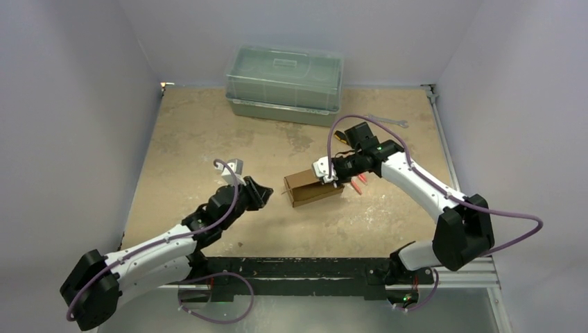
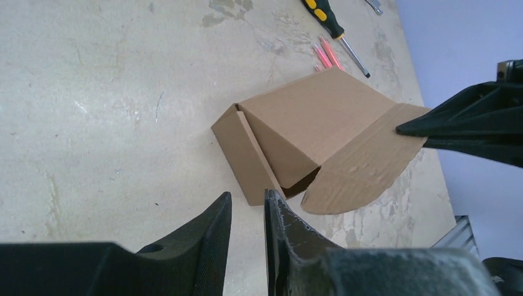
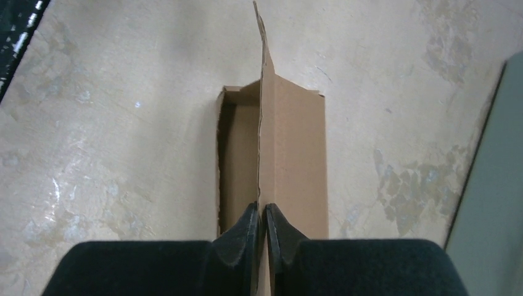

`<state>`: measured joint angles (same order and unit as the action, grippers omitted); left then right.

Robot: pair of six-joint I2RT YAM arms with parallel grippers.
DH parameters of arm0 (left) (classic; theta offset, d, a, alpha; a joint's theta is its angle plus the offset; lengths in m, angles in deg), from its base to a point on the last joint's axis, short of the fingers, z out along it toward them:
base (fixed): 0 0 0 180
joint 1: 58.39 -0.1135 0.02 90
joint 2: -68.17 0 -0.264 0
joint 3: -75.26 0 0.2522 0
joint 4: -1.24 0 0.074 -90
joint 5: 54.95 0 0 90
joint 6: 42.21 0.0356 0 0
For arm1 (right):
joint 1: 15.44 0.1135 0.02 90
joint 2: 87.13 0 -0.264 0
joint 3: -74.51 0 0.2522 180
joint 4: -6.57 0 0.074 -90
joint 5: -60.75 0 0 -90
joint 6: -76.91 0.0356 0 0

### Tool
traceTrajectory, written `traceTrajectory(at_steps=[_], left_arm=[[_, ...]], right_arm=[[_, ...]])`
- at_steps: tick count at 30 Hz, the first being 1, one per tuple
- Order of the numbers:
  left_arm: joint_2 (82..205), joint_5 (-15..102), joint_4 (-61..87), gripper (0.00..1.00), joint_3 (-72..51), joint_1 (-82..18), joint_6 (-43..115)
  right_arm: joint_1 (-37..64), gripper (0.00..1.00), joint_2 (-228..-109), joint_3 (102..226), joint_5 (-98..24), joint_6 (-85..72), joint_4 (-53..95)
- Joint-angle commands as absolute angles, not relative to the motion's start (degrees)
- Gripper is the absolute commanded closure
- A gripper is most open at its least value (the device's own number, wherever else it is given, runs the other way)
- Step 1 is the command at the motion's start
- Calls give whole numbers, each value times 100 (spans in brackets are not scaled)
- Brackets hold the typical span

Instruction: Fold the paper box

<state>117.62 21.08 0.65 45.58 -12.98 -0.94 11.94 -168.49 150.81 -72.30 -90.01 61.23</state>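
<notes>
**Right gripper** (image 3: 261, 208): the jaws are all but closed. They pinch the thin raised flap of the paper box (image 3: 296, 154) edge-on between the fingertips. In the right wrist view the flap runs from bottom centre straight up the frame. The open trough of the box lies just left of the flap, and a closed brown panel lies just right.

**Left gripper** (image 2: 247, 195): the jaws are parted by a narrow gap, with nothing between them and nothing held. In the left wrist view the fingertips sit at bottom centre, with the box's near end panel just beyond them. Contact cannot be confirmed from that view. The top view shows this gripper left of centre, apart from the box.

**Box:** it rests on the table (image 1: 194, 139) at the centre of the top view, and the right gripper is over its right end. In the left wrist view a rounded flap projects toward the right, where the right gripper's black fingers meet its edge.

**Surroundings:**
- A yellow-and-black screwdriver (image 2: 336, 31) and pink sticks (image 2: 327, 54) lie just beyond the box.
- A lidded translucent container (image 1: 284, 83) stands at top centre of the top view.
- A wrench (image 1: 388, 121) lies to the right of the container.
</notes>
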Motion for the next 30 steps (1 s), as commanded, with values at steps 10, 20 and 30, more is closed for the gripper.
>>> traceTrajectory(at_steps=[10, 20, 30], left_arm=[[12899, 2738, 322, 64, 2859, -1323, 1317], [15130, 3824, 7, 65, 1788, -1314, 1663], [16022, 3785, 337, 71, 1674, -1313, 1716]], right_arm=[[1330, 56, -16381, 14059, -7282, -8990, 5640], [1339, 41, -16176, 13561, -7324, -8891, 5434], [1331, 49, -16594, 13648, -7311, -8626, 5662]])
